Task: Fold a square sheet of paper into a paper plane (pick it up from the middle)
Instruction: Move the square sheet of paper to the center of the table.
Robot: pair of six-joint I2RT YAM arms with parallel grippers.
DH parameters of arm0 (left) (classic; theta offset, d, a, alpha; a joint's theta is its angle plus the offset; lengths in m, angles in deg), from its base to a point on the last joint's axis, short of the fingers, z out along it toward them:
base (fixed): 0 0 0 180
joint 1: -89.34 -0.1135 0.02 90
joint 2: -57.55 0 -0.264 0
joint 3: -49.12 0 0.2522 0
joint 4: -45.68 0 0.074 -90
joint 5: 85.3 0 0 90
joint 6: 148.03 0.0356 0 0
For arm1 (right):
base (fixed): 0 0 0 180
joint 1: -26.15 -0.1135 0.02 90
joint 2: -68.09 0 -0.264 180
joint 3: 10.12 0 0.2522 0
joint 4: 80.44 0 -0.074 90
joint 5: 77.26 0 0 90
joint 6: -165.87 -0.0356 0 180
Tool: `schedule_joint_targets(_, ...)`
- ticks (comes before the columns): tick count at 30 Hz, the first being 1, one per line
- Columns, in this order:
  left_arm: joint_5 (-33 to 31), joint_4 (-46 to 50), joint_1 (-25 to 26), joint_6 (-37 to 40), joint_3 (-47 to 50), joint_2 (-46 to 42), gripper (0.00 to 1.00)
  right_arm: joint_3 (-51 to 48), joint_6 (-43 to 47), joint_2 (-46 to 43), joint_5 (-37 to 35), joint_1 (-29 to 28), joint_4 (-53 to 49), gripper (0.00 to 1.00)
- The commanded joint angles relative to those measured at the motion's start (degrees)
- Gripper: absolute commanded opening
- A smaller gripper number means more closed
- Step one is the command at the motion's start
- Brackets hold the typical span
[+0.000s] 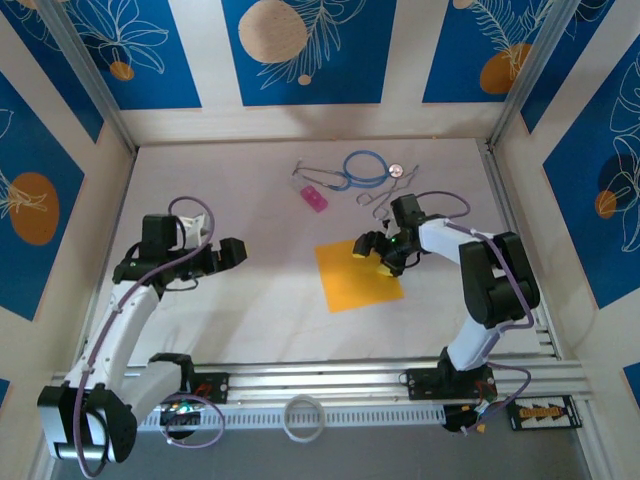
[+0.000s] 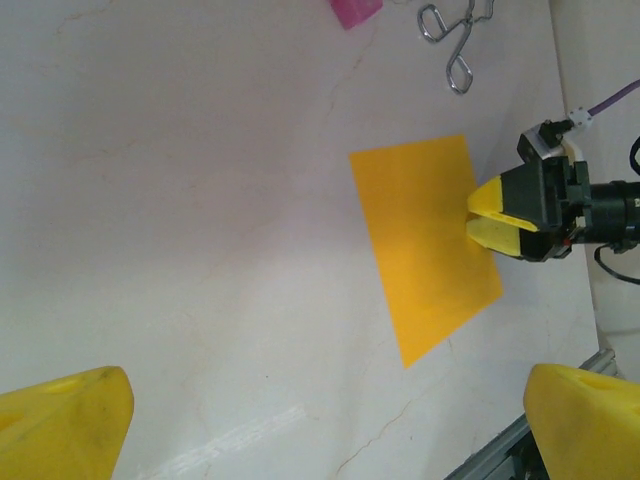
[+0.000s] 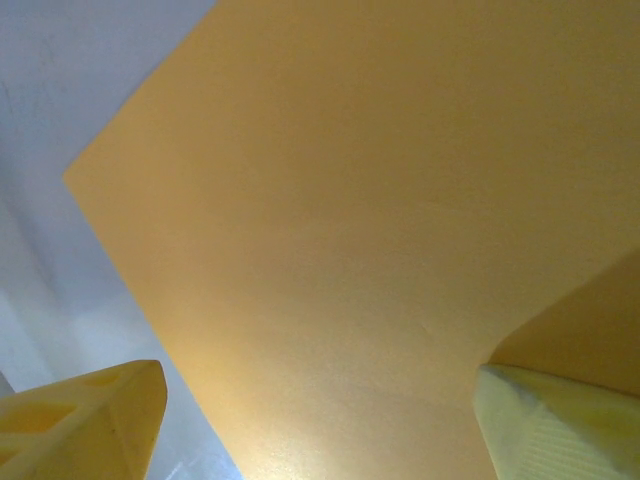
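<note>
Where white surface (image 1: 250, 310) carries things, square sheet of paper (image 1: 355, 285) lies flat and unfolded, right of centre. Right gripper (image 1: 372, 257) low over sheet's far-right edge, jaws released, spread, grasping nothing. Left gripper (image 1: 238, 252) well apart to left, jaws likewise spread, empty. Blue stethoscope (image 1: 365, 168), metal forceps (image 1: 378, 196), small pink block (image 1: 314, 197) lie beyond sheet.

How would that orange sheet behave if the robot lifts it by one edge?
The square sheet of paper lies flat and looks very thin, so it would probably droop and weigh almost nothing. On the smooth table, a push from the right pincer may just slide it. A hard pinch would likely crease it.
</note>
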Motion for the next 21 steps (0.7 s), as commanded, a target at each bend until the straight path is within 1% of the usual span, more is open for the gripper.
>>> schedule_joint_targets(1, -1.9, 0.5, -0.6, -1.1, -0.5, -2.0, 1.0, -3.6, -8.5, 0.8, -3.7, -2.8, -2.0, 0.82)
schedule_joint_targets(3, -7.4, 0.2, -0.5, -2.3, -0.3, -3.8, 1.0, -5.2, -13.4, -0.2, -5.0, -4.4, -1.0, 0.82)
schedule_joint_targets(4, -9.1, -1.1, -0.6, -2.8, 0.4, -5.1, 1.0, -6.3, -16.2, -0.9, -5.7, -5.5, -0.1, 0.82)
schedule_joint_targets(6, -9.8, -3.8, -0.6, -4.4, 2.1, -7.4, 1.0, -7.6, -20.2, -2.0, -6.4, -7.9, 1.8, 0.82)
schedule_joint_targets(9, -6.4, -7.2, -0.6, -4.9, 5.2, -10.0, 1.0, -7.7, -25.6, -2.6, -7.7, -11.9, 2.1, 0.82)
schedule_joint_targets(12, -1.9, -9.1, -0.6, -6.6, 6.6, -10.2, 1.0, -5.9, -26.9, -1.7, -9.2, -15.7, 2.6, 0.82)
schedule_joint_targets(15, 2.4, -10.6, -0.6, -7.0, 7.2, -9.4, 1.0, -3.0, -28.5, 0.4, -9.5, -16.7, -0.7, 0.82)
schedule_joint_targets(18, 6.0, -10.4, -0.6, -6.3, 6.4, -8.2, 1.0, -3.9, -31.4, 0.0, -8.7, -18.4, 3.2, 0.82)
schedule_joint_targets(21, 7.4, -10.3, -0.6, -6.1, 6.5, -8.7, 1.0, -5.0, -36.5, 1.5, -7.2, -19.6, 7.7, 0.81)
